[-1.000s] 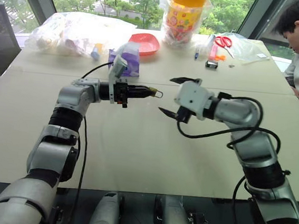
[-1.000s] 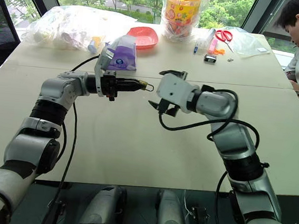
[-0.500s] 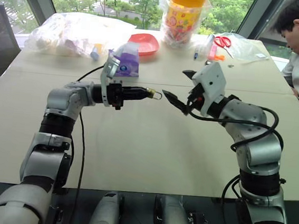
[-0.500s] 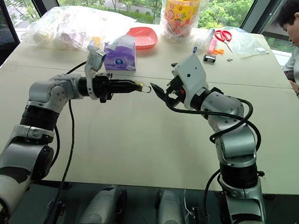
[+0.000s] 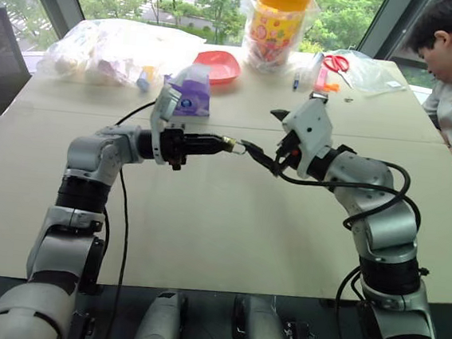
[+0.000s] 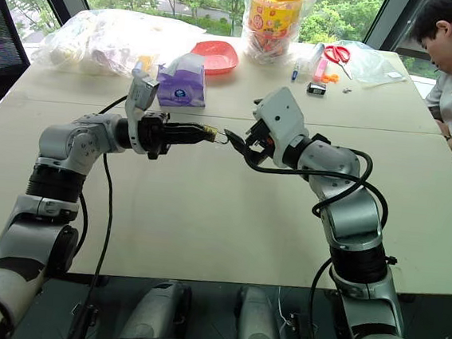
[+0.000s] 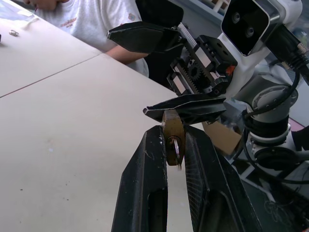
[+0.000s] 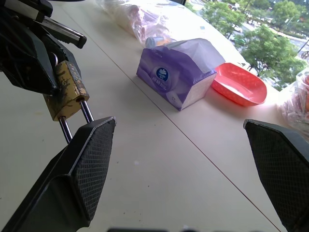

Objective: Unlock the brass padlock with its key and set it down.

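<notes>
Brass padlock (image 8: 65, 92) hangs above the table (image 5: 229, 218), pinched between the left gripper's (image 7: 173, 140) closed fingers, shackle toward the right gripper (image 8: 193, 164). That gripper's jaws are spread wide, one finger (image 8: 82, 169) touching the shackle. Beyond the padlock lies a purple tissue pack (image 8: 176, 72).

Both arms are silver-grey shells with black joint bands and loose black cables, ending in white camera housings and textured black fingers (image 8: 82, 174).
</notes>
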You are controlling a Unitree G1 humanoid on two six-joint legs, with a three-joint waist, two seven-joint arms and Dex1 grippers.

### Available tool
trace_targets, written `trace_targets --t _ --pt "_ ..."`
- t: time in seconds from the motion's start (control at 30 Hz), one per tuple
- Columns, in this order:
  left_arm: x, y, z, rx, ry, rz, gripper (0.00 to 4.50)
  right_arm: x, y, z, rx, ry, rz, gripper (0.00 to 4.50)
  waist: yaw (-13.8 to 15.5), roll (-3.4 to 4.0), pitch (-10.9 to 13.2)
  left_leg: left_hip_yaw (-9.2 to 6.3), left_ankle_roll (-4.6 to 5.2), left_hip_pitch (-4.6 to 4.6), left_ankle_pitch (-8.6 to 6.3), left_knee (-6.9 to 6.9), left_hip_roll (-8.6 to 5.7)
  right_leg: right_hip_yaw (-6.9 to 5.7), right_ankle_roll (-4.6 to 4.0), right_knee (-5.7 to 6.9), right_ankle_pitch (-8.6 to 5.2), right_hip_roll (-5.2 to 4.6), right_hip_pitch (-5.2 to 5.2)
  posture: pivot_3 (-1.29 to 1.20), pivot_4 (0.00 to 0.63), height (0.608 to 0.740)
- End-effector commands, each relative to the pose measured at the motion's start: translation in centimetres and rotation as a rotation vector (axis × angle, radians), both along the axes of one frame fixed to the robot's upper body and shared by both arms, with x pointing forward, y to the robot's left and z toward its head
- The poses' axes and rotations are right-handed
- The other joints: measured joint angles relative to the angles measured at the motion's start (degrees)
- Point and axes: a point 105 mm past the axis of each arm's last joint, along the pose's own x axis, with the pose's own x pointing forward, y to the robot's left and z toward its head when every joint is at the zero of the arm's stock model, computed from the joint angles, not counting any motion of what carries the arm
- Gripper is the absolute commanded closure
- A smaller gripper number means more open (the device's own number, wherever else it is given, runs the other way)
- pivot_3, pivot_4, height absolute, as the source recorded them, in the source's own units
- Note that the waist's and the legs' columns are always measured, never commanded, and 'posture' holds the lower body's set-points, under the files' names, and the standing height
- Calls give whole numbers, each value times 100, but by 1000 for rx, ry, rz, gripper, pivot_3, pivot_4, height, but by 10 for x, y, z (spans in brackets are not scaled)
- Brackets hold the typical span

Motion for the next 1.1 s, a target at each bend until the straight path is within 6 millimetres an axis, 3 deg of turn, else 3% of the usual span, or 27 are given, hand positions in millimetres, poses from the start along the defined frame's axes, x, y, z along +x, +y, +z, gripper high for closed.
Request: trace_targets --t 0.03,0.2,0.4,0.63,1.1 --pt "-4 1 14 -20 -62 -8 4488 -3 3 7 -21 -42 19 114 0 0 0 0 0 0 0 0 0 0 0 0 0 0 0 0 150 740" --pt "-1 5 11 -10 -56 9 4488 8 -16 15 -18 -97 -83 114 4 0 0 1 0 0 0 0 0 0 -9 -2 -5 0 0 0 150 740" --pt "0 7 9 1 -55 14 4488 8 -24 29 16 -147 -124 114 2 0 0 1 0 0 0 -1 0 0 -12 -2 -7 0 0 0 150 740" --pt "3 6 9 -2 -57 17 4488 -15 -4 24 64 -84 5 114 3 0 0 -1 0 0 0 -2 1 0 -11 -2 -7 0 0 0 150 740" --pt "-10 -1 14 3 -80 -46 4488 -11 3 9 32 -36 32 114 2 0 0 1 0 -1 0 -1 1 1 -14 -4 -9 -1 0 0 150 740"
